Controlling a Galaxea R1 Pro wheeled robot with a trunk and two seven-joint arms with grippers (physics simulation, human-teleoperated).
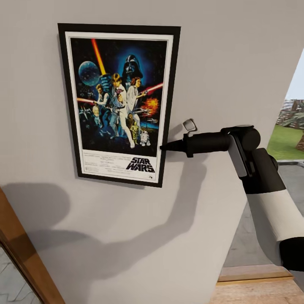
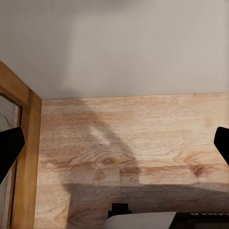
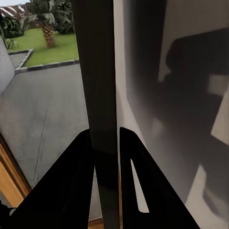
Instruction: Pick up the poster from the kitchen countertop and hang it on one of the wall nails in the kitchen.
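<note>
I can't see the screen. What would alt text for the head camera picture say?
A black-framed Star Wars poster is held just off a plain light grey wall, with the robot's right gripper pinching the frame's right edge near the bottom. The black and white arm reaches in from the right, casting a shadow on the wall; a green lawn lies beyond.

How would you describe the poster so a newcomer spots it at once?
Look at the plain light grey wall ahead. Just in front of it is the poster, its right edge pinched by the right gripper. Nothing else there has its black frame, white border and "STAR WARS" lettering.

Wall nail hidden behind the poster (image 1: 119,103); left pincer (image 2: 114,148) tips cropped.
</note>
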